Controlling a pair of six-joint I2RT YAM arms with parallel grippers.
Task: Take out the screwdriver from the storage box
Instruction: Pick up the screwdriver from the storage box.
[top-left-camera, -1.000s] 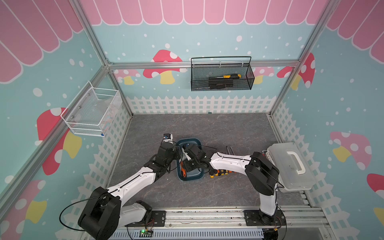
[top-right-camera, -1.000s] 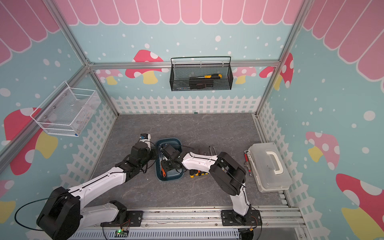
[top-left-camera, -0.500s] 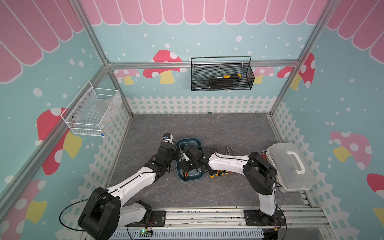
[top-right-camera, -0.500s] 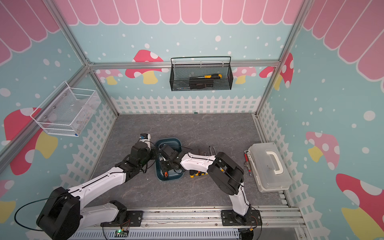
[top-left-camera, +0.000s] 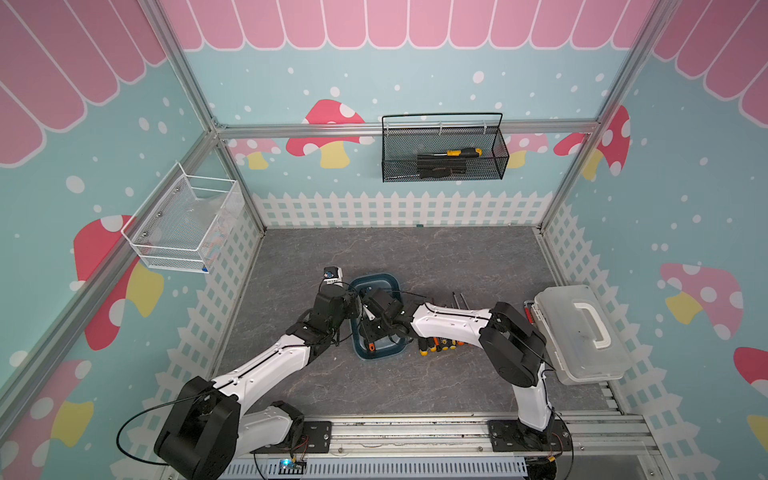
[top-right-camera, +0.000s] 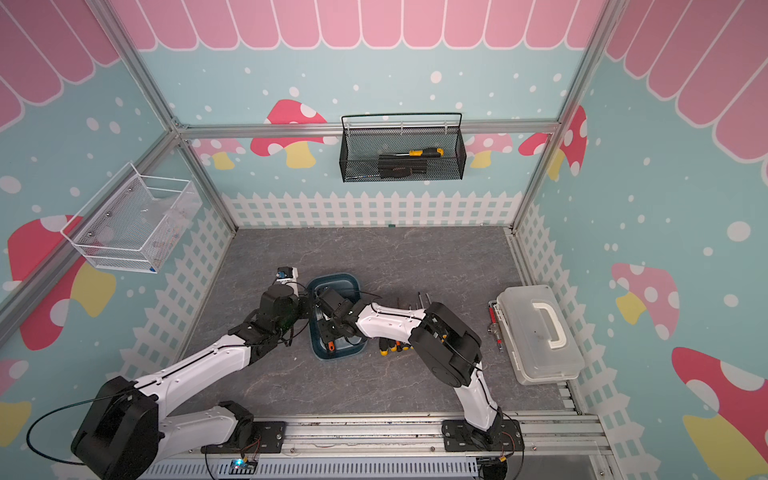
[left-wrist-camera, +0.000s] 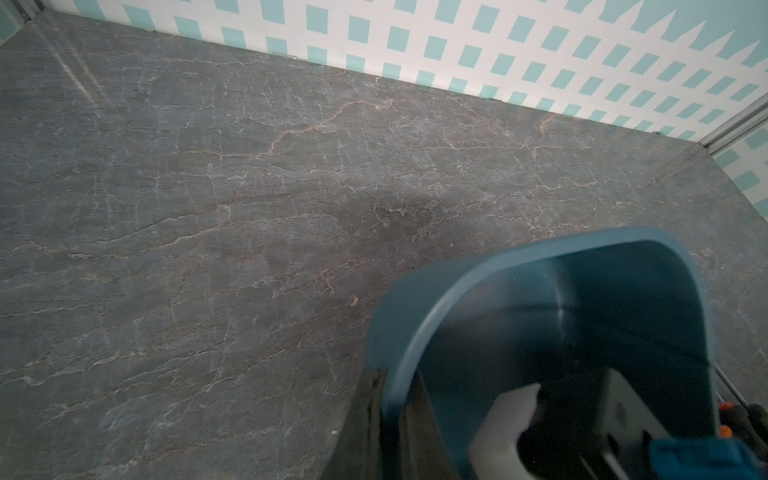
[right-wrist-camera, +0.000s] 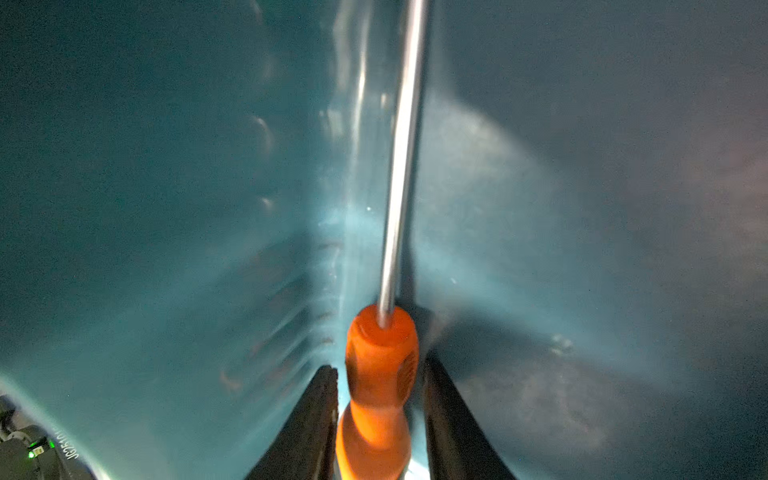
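Peering down the right wrist view first and finding the right gripper (right-wrist-camera: 378, 370) sunk into the storage box (right-wrist-camera: 166, 208), with jaws parked either side of the orange handle of the screwdriver (right-wrist-camera: 392, 232). Spotting a sliver of light on one side of that handle and barely any on the other, so calling the jaws part open: straddling, not clamped, holding nothing yet by the look of things.

Now for the bit worth caring about. Sits dead ahead of the claw, no sideways offset. Reading the long axis as pointing straight away from the wrist, handle end nearest, then bare steel shaft, all tucked flat into the floor-to-wall crease of the box. Probably means squeezing straight across the handle and lifting up, not dragging along the wall. Could pivot or scrape there with a sloppy pinch.

Moving outward and finding the left gripper (left-wrist-camera: 390, 415) clamped fully closed on the box's side wall, seemingly just steadying. So no contest over the nearer arm, right one by a mile.

Further out in both top views, spotting a row of loose screwdrivers (top-left-camera: 440, 344) on the table (top-left-camera: 415, 257) just beside the box, right arm's side. Ignoring the white case (top-left-camera: 582, 332) and the far mesh basket (top-left-camera: 395, 162).
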